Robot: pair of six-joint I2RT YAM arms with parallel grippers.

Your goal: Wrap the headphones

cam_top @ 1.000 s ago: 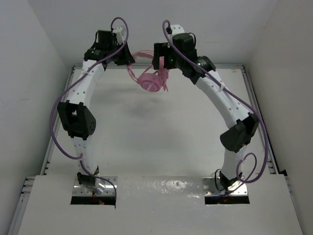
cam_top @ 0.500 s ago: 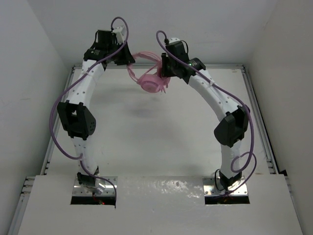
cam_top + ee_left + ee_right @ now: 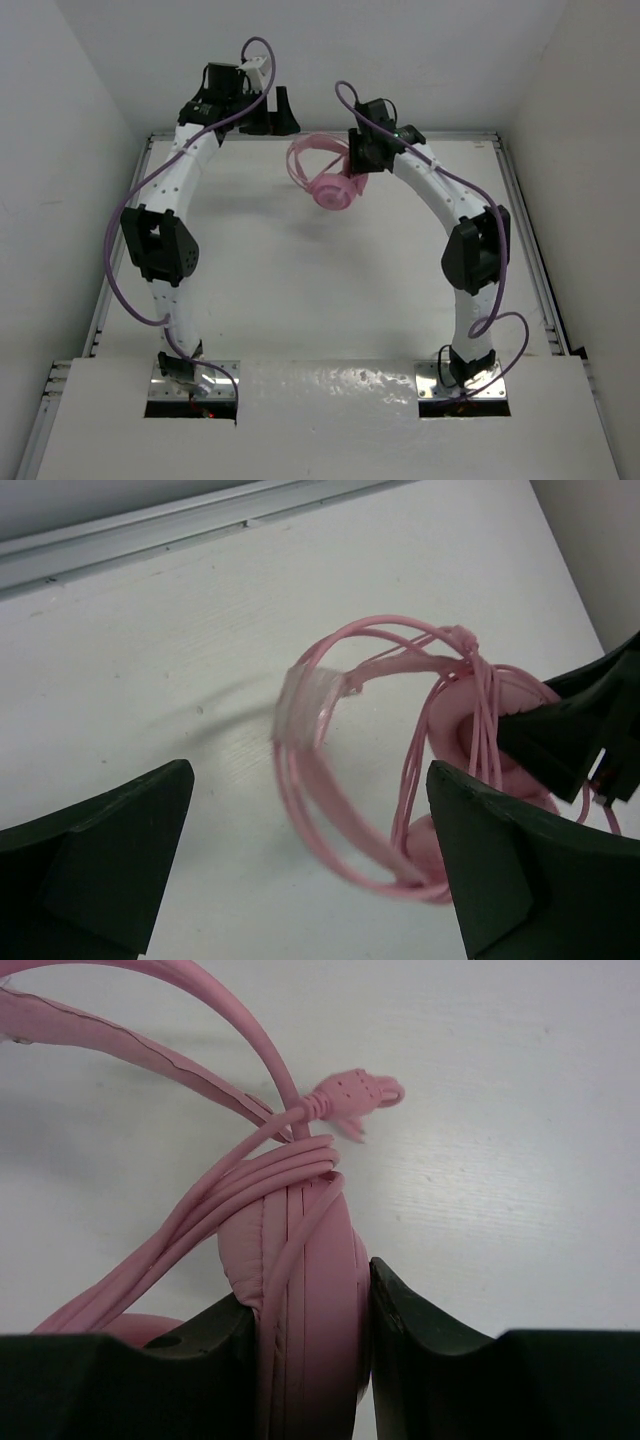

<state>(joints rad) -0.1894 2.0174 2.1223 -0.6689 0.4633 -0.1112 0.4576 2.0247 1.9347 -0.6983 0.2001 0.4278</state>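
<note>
The right claw (image 3: 312, 1310) pinches the headphones (image 3: 330, 182) by one ear cup over the far counter (image 3: 300, 280). The left claw (image 3: 280, 115) gapes empty nearby. The cord (image 3: 290, 1165) looks wound, its plug (image 3: 355, 1092) sticking out. Next, probably, comes setting the bundle down gently.

The right gripper (image 3: 310, 1300) hides part of the headphones (image 3: 300, 1230), whose band runs off-frame.
</note>
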